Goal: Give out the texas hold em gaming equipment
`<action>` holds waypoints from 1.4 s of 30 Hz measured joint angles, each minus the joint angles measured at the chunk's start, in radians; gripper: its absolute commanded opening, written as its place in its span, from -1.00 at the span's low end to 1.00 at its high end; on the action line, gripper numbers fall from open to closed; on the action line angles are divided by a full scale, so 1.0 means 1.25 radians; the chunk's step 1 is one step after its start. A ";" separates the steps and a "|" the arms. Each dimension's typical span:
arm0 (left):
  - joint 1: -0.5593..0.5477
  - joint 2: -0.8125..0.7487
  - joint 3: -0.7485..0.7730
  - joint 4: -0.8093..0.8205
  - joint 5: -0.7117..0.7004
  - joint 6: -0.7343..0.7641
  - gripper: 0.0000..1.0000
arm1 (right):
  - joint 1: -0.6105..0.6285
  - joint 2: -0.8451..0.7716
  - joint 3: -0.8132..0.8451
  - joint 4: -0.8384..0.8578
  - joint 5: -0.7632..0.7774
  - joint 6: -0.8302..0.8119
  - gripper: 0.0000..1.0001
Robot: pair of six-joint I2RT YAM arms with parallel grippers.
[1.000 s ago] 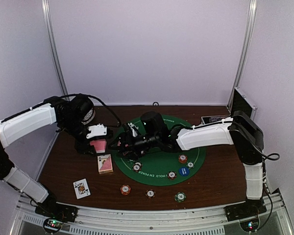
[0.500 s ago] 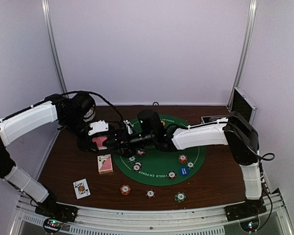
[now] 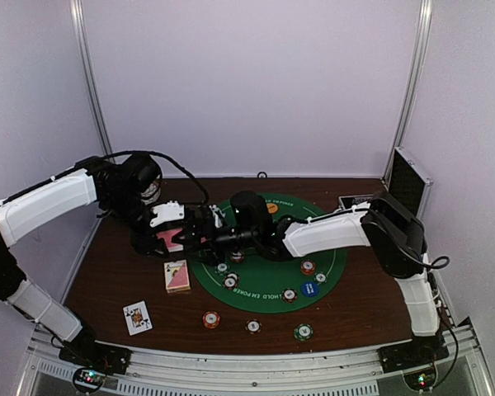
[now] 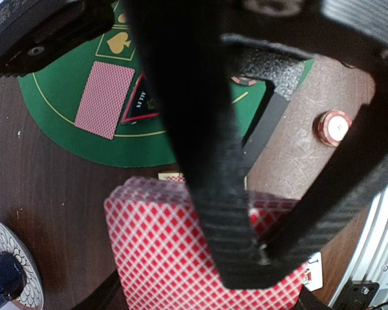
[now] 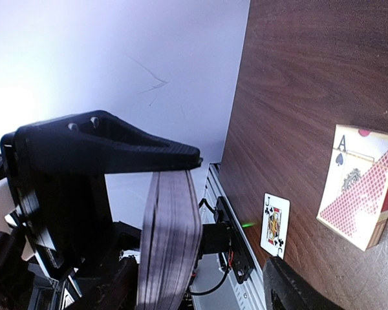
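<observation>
My left gripper (image 3: 167,236) is shut on a deck of red-backed playing cards (image 4: 155,252), held above the brown table left of the green felt mat (image 3: 268,289). My right gripper (image 3: 195,235) reaches across to it and is open. In the right wrist view the deck (image 5: 171,245) is edge-on, with my left gripper's finger (image 5: 110,148) along its top and my right gripper's open fingers either side of its lower end. A face-down card (image 4: 105,99) and the red triangle (image 4: 141,103) lie on the mat. Striped chips (image 3: 210,319) and a blue disc (image 3: 309,289) are spread near the mat's front.
A card box (image 3: 177,275) lies below the grippers, with a face-up jack of clubs (image 3: 137,317) nearer the front edge. The chip case (image 3: 404,177) stands open at the back right. A dark blue cup on a patterned plate (image 4: 6,274) sits left of the deck.
My right arm has stretched leftward off the mat until its fingers reach the deck in my left gripper. The left gripper has shifted slightly toward it, still holding the deck.
</observation>
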 measured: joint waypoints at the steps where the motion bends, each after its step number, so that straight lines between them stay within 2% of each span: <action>1: -0.001 0.000 0.000 0.000 0.000 0.000 -0.35 | 0.000 0.004 0.001 0.013 0.003 0.009 0.38; 7: -0.003 0.000 0.000 -0.003 0.001 0.000 -0.35 | 0.000 0.026 0.011 0.070 0.008 0.050 0.38; 17: -0.003 0.000 0.000 -0.013 0.000 0.001 -0.35 | 0.000 0.079 0.075 0.083 -0.002 0.079 0.38; 28: -0.004 0.000 0.000 -0.019 -0.001 0.001 -0.35 | -0.009 0.084 0.088 0.020 -0.036 0.044 0.32; 38: -0.009 0.000 0.000 -0.018 -0.001 0.002 -0.35 | -0.038 0.026 0.054 -0.063 -0.049 -0.026 0.14; 42: -0.009 0.000 0.000 -0.018 -0.002 0.002 -0.35 | -0.045 0.014 0.051 -0.085 -0.052 -0.037 0.14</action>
